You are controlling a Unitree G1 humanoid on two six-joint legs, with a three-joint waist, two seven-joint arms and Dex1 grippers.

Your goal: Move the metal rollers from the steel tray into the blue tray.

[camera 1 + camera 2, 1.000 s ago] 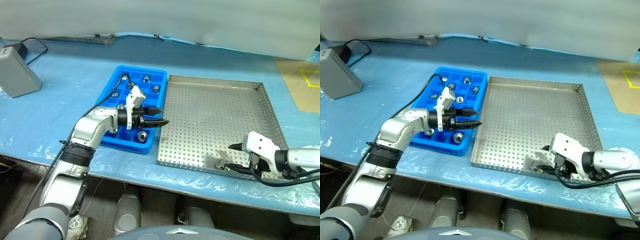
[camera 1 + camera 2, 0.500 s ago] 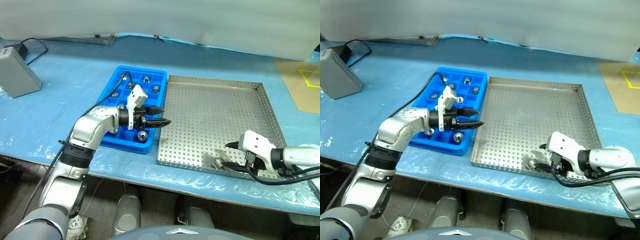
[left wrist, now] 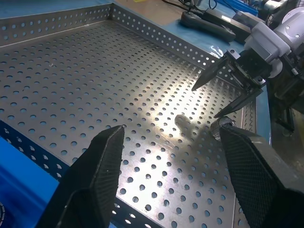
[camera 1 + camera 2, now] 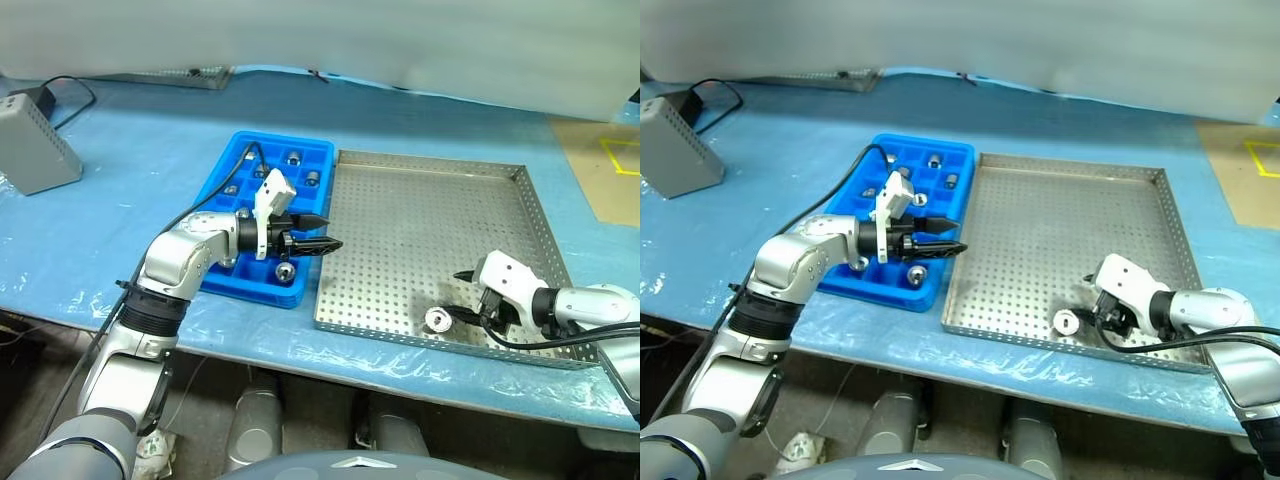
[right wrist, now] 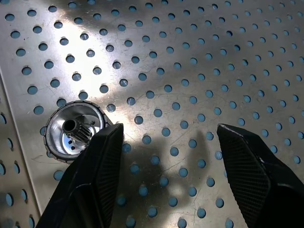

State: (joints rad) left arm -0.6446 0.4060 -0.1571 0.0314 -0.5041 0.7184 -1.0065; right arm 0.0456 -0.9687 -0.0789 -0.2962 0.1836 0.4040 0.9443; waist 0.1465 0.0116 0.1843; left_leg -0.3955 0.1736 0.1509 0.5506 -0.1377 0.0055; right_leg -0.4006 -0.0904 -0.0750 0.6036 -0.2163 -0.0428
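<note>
Though steel tray (image 4: 430, 230) visible, no readable writing anywhere.

— We see a bright blue tray (image 4: 222, 205) with a grid of square compartments, lying on a pale blue sheet (image 4: 140, 150).

— And we see the steel tray (image 4: 420, 215) silver, dotted all over with small dark holes.

— We note the roller (image 5: 73, 130) shiny silver, dark at its centre.

— We see black fingers (image 3: 90, 185), and a grey box (image 4: 35, 150).

No text, label or number can be read (none anywhere).
</note>
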